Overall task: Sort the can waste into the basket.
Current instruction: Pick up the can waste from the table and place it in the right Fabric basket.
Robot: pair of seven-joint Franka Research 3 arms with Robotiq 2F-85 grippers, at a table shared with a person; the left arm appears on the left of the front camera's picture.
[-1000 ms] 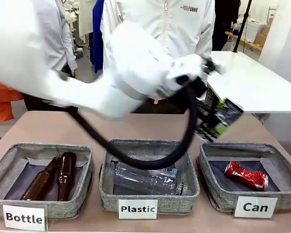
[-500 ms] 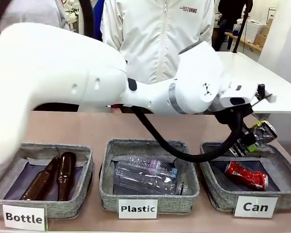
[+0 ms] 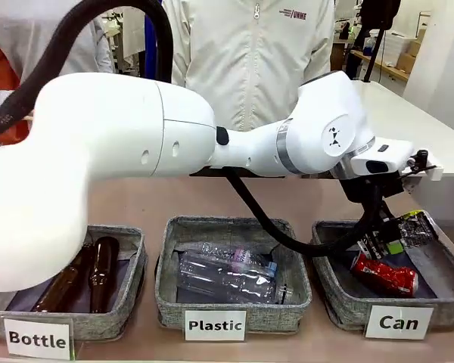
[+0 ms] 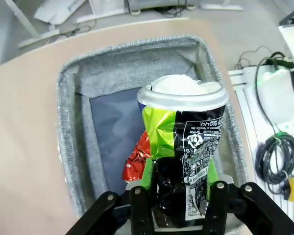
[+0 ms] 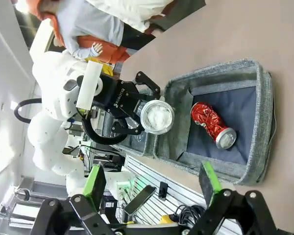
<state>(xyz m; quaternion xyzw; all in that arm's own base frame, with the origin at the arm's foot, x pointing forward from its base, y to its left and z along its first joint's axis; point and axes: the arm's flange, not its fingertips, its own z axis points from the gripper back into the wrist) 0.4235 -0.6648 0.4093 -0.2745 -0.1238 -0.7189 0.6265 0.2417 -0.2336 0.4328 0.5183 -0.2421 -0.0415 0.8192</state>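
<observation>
My left gripper (image 3: 384, 236) reaches across to the right side and is shut on a crushed dark can (image 3: 413, 226) with green and white print, held tilted just over the grey "Can" basket (image 3: 337, 296). In the left wrist view the dark can (image 4: 183, 128) stands between the green pads (image 4: 147, 172), above the basket (image 4: 68, 127). A crushed red can (image 3: 384, 274) lies inside on the dark lining, also seen below the held can (image 4: 136, 160). My right gripper (image 5: 152, 183) is open and empty, looking down from a distance on the basket (image 5: 265, 122) and the red can (image 5: 213, 125).
The "Plastic" basket (image 3: 171, 293) with clear bottles stands in the middle and the "Bottle" basket (image 3: 133, 281) with brown bottles at the left. A person in a white jacket (image 3: 257, 60) stands at the far side. A white table (image 3: 408, 128) is at the back right.
My left arm has swung right and downward with the dark can, from above the table's middle-right to just over the Can basket. The red can has not moved.
</observation>
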